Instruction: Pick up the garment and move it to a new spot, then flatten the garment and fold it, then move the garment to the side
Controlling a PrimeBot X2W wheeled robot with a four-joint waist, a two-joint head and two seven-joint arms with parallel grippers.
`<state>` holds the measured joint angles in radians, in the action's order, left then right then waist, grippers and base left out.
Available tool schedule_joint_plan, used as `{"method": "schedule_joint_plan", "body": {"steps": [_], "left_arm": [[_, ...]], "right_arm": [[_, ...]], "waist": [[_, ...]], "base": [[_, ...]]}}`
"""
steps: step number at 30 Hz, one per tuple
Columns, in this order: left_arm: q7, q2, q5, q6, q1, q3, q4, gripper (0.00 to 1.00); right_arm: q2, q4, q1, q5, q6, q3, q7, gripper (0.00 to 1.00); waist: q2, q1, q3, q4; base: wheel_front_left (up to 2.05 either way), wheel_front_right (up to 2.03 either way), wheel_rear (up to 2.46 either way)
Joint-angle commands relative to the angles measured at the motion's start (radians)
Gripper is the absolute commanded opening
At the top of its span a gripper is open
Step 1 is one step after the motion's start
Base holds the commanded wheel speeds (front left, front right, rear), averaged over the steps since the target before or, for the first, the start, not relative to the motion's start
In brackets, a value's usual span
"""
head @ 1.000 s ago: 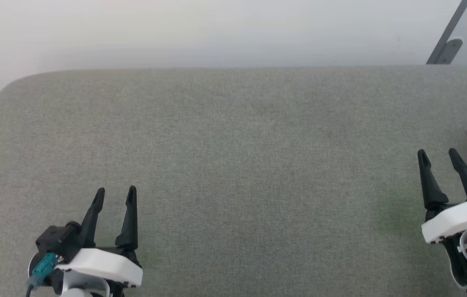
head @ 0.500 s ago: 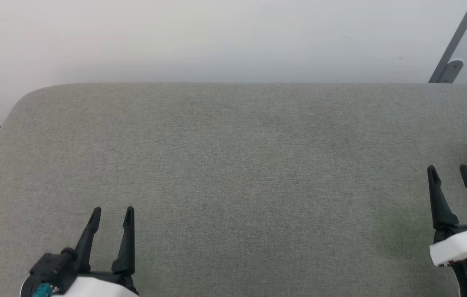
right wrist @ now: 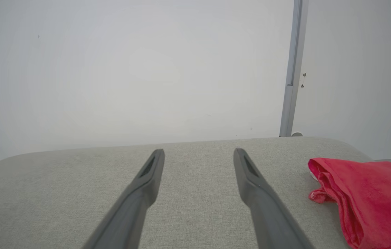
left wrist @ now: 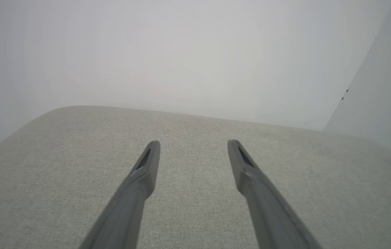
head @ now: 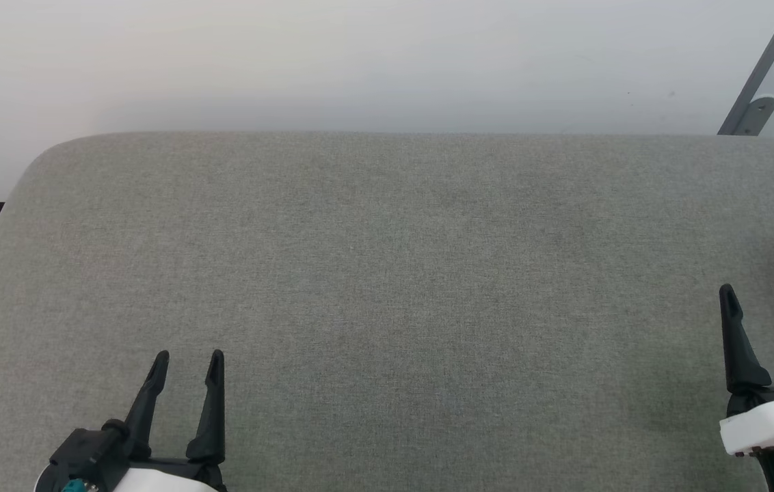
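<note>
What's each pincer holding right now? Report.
Left pincer: open, holding nothing.
Right pincer: open, holding nothing; the garment lies apart from it.

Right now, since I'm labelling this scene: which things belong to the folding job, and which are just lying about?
Job:
- garment, bunched on the pad's right side
- left gripper and right gripper, both open, empty

Lying about:
- metal post
- wall

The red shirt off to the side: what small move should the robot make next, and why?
Probably swing the right gripper rightward toward the garment. It lies crumpled on the grey surface just right of that open, empty gripper, untouched.
</note>
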<state>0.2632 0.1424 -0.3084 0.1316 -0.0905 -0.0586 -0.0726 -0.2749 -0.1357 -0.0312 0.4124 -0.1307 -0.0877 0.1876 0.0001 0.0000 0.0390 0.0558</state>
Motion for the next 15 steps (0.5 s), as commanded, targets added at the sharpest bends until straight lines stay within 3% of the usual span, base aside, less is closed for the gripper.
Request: {"method": "schedule_joint_plan", "body": {"steps": [1,15], "left_arm": [[0.002,0.004,-0.005,-0.003,-0.01,0.001,-0.001,1.0],[0.002,-0.002,0.001,-0.003,0.009,0.003,-0.006,1.0]], "right_arm": [[0.005,0.007,0.005,-0.002,0.0,-0.001,-0.005,1.0],[0.023,0.037,0.015,0.0,0.0,-0.013,-0.021,1.0]], "waist": [[-0.0001,0.0,-0.001,-0.001],[-0.0001,0.0,-0.001,0.006]], "base": [[0.0,0.0,0.0],[0.0,0.0,0.0]]}}
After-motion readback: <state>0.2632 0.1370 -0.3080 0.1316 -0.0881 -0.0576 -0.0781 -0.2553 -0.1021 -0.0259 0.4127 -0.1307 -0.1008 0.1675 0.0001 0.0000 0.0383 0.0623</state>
